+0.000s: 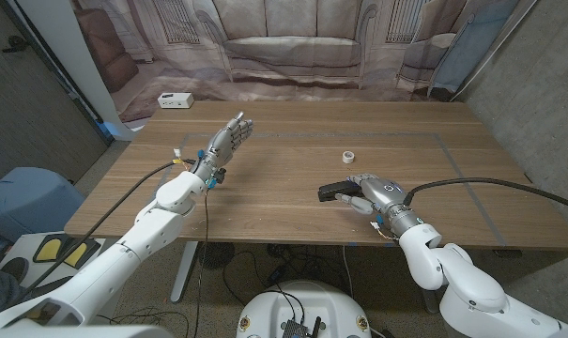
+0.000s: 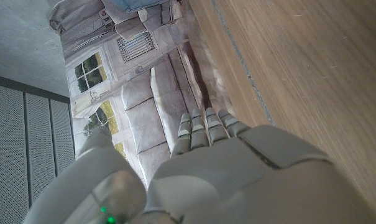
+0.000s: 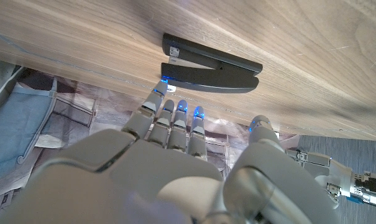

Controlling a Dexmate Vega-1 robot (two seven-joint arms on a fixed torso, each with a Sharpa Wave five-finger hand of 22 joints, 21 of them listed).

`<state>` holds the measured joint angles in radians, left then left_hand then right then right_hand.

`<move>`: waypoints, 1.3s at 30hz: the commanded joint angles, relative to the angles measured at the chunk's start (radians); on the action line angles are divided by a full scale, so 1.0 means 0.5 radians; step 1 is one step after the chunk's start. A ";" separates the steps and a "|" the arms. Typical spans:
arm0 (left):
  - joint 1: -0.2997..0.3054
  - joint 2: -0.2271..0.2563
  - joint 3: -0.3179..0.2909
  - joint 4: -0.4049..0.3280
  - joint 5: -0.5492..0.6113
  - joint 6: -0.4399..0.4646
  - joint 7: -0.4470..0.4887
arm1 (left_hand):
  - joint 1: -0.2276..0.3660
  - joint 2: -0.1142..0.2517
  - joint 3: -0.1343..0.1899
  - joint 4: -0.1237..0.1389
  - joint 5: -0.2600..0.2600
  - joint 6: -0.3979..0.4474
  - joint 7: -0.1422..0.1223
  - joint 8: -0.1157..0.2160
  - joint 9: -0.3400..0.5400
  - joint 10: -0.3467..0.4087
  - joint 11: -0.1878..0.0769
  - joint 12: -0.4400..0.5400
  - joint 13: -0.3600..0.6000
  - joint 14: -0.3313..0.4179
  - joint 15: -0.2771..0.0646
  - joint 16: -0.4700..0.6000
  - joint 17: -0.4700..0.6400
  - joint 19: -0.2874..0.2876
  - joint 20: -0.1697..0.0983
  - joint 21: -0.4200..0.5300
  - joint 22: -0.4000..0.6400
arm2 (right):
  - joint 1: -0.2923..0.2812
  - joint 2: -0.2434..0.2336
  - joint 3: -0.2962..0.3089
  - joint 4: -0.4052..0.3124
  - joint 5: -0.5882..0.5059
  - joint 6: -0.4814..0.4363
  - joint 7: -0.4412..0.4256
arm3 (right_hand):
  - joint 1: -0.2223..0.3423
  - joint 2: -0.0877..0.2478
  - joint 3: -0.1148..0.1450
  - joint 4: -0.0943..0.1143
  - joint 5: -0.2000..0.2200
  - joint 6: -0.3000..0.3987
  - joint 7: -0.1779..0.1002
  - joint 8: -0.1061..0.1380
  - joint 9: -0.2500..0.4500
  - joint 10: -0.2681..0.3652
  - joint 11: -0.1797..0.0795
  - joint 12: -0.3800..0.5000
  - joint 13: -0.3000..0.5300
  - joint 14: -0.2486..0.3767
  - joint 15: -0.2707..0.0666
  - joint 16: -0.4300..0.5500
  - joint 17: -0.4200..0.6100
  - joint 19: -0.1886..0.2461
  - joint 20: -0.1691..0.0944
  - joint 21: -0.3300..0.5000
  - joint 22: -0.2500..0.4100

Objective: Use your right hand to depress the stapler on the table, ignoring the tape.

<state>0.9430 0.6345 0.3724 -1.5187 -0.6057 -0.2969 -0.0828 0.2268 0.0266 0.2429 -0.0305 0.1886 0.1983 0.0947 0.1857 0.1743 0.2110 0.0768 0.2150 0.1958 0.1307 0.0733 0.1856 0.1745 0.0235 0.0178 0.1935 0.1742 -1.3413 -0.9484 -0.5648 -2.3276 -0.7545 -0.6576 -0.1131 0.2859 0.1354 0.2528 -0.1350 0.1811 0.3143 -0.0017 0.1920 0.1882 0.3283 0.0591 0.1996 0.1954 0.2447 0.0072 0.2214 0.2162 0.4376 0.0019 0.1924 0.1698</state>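
Hovering right hand (image 1: pixel 379 191) over black stapler (image 1: pixel 338 192) on bench (image 1: pixel 284 202), near front edge; press not yet made. Fingers (image 3: pixel 175 121) released, extended, grasping nothing; stapler lies just beyond fingertips, mouth ajar. Next: lower palm onto top arm, push down. Left hand (image 1: pixel 229 138) raised, fingers together, idle. Tape roll (image 1: pixel 349 157) ignored.

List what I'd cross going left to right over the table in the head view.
Left hand raised with fingers together → black stapler → roll of tape, farther back → right hand, just above the stapler's open mouth.
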 commanded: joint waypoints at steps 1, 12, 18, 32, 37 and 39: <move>0.004 -0.001 0.004 0.020 -0.012 0.013 -0.003 | 0.004 0.026 0.006 -0.006 -0.004 0.014 -0.003 0.009 0.008 0.011 -0.001 0.005 -0.001 0.010 0.000 0.009 0.009 0.009 0.007 0.009 0.011 | 0.058 0.015 -0.054 0.037 0.037 -0.009 0.017 | 0.013 -0.022 0.015 0.007 -0.002 0.008 0.014 0.011 0.008 -0.005 -0.003 -0.001 0.006 -0.007 0.001 -0.001 0.010 -0.001 -0.003 0.004 0.006; -0.007 0.002 0.007 0.033 -0.008 0.009 -0.017 | 0.003 0.028 0.007 -0.010 -0.005 0.016 -0.004 0.008 0.008 0.011 -0.002 0.004 0.000 0.011 0.000 0.009 0.009 0.009 0.008 0.009 0.011 | 0.086 0.004 -0.056 0.047 0.104 -0.024 0.024 | 0.016 -0.022 0.017 0.006 -0.001 0.005 0.016 0.010 0.008 -0.008 0.004 -0.001 0.007 -0.010 -0.001 -0.001 0.011 -0.002 -0.003 0.004 0.006; -0.027 -0.004 0.014 0.050 -0.011 0.018 -0.032 | 0.003 0.029 0.007 -0.012 -0.006 0.017 -0.003 0.008 0.008 0.011 0.001 0.003 0.000 0.013 -0.001 0.009 0.009 0.009 0.009 0.009 0.011 | 0.095 -0.003 -0.064 0.046 0.128 -0.041 0.023 | 0.016 -0.023 0.017 0.005 -0.002 0.005 0.022 0.011 0.008 -0.005 -0.001 0.000 0.007 -0.007 0.001 0.000 0.012 -0.001 -0.001 0.005 0.006; -0.032 -0.018 0.016 0.069 -0.012 0.002 -0.030 | 0.002 0.030 0.007 -0.016 -0.006 0.018 -0.004 0.007 0.008 0.013 0.002 0.002 0.000 0.014 -0.001 0.008 0.009 0.007 0.011 0.009 0.011 | 0.124 -0.034 -0.096 0.034 0.151 -0.072 0.043 | 0.014 -0.024 0.017 0.006 -0.002 0.018 0.027 0.015 0.008 0.005 0.008 0.004 0.007 -0.002 -0.001 0.003 0.014 0.004 0.000 0.007 0.006; -0.017 -0.018 0.012 0.063 -0.015 0.002 -0.020 | 0.001 0.030 0.006 -0.017 -0.006 0.019 -0.003 0.007 0.008 0.012 -0.003 0.002 0.000 0.014 -0.003 0.008 0.009 0.006 0.012 0.008 0.011 | 0.134 -0.047 -0.104 0.034 0.171 -0.069 0.058 | 0.015 -0.025 0.018 0.006 -0.002 0.026 0.027 0.018 0.008 0.015 0.015 0.008 0.007 0.009 0.000 0.007 0.013 0.016 -0.001 0.012 0.006; -0.009 -0.016 0.010 0.055 -0.014 0.001 -0.012 | 0.001 0.031 0.006 -0.018 -0.007 0.019 -0.004 0.007 0.008 0.013 0.002 0.002 0.000 0.014 -0.003 0.007 0.009 0.005 0.013 0.008 0.011 | 0.138 -0.051 -0.107 0.034 0.180 -0.067 0.062 | 0.015 -0.026 0.019 0.006 -0.002 0.030 0.027 0.019 0.008 0.018 0.011 0.009 0.007 0.018 0.000 0.010 0.013 0.023 0.000 0.014 0.006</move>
<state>0.9276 0.6281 0.3800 -1.4879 -0.6111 -0.2910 -0.0984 0.2278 0.0358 0.2464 -0.0337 0.1887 0.1982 0.0946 0.1857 0.1743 0.2109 0.0768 0.2149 0.1958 0.1305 0.0731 0.1856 0.1745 0.0235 0.0177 0.1935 0.1742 -1.2831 -0.9626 -0.6090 -2.3080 -0.6812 -0.6897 -0.0937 0.2913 0.1303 0.2528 -0.1349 0.1811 0.3251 0.0091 0.1966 0.1880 0.3318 0.0627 0.1995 0.1948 0.2430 0.0058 0.2208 0.2202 0.4377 0.0019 0.1924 0.1731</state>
